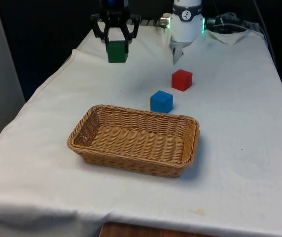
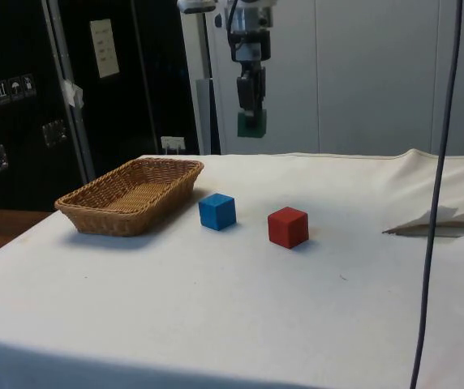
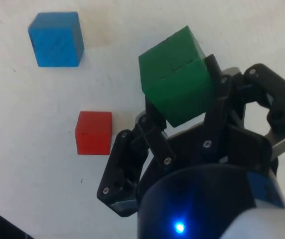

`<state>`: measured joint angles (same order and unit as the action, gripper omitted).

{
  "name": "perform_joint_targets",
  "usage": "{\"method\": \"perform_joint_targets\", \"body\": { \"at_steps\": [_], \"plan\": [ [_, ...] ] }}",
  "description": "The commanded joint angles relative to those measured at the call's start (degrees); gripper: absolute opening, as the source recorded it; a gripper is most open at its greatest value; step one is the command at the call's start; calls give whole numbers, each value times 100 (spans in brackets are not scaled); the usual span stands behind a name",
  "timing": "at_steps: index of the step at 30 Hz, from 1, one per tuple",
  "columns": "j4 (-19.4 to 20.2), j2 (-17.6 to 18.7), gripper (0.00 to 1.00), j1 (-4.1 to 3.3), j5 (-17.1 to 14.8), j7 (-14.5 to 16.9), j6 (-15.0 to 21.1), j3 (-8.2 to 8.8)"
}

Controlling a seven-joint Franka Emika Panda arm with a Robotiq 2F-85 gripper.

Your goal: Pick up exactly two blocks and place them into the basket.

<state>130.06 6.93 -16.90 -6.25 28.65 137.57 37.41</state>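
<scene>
Desk (image 1: 239, 163), covered by a white cloth, carrying all objects of the scene. Wicker basket (image 1: 180, 120), rectangular and shallow, standing near the middle of the desk toward the front view's left; its interior holds no block, as the side view (image 2: 94, 212) also shows. Gripper (image 1: 117, 49), black, hanging above the far part of the desk at the front view's left; in the side view (image 2: 251, 121) it is seen clearly raised over the cloth, beyond the basket. Its fingers (image 3: 155, 134) are closed against opposite faces of the green block (image 1: 117, 52), which is thus carried in the air, clear of the desk; the side view (image 2: 251, 125) shows the block at the lower end of the gripper, and the wrist view (image 3: 177, 74) shows it gripped slightly tilted between the fingers. Red block (image 1: 181, 80), resting on the cloth toward the far side of the desk, beyond the basket and apart from it; seen in the side view (image 2: 288, 227) and in the wrist view (image 3: 93, 133). Blue block (image 1: 161, 101), resting on the cloth between the red block and the basket, just beside the basket's far rim but not touching it; seen in the side view (image 2: 216, 211) and in the wrist view (image 3: 56, 39).
</scene>
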Motion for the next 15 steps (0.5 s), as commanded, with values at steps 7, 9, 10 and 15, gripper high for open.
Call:
{"method": "perform_joint_targets", "body": {
  "at_steps": [7,9,10,15],
  "plan": [
    [-384,430,1,6,-269,69,-46,-149],
    [-544,613,1,6,-367,74,-63,-206],
    [-516,602,1,-11,-286,23,-17,-172],
    [-831,911,1,17,-527,86,-120,-286]
  ]
}}
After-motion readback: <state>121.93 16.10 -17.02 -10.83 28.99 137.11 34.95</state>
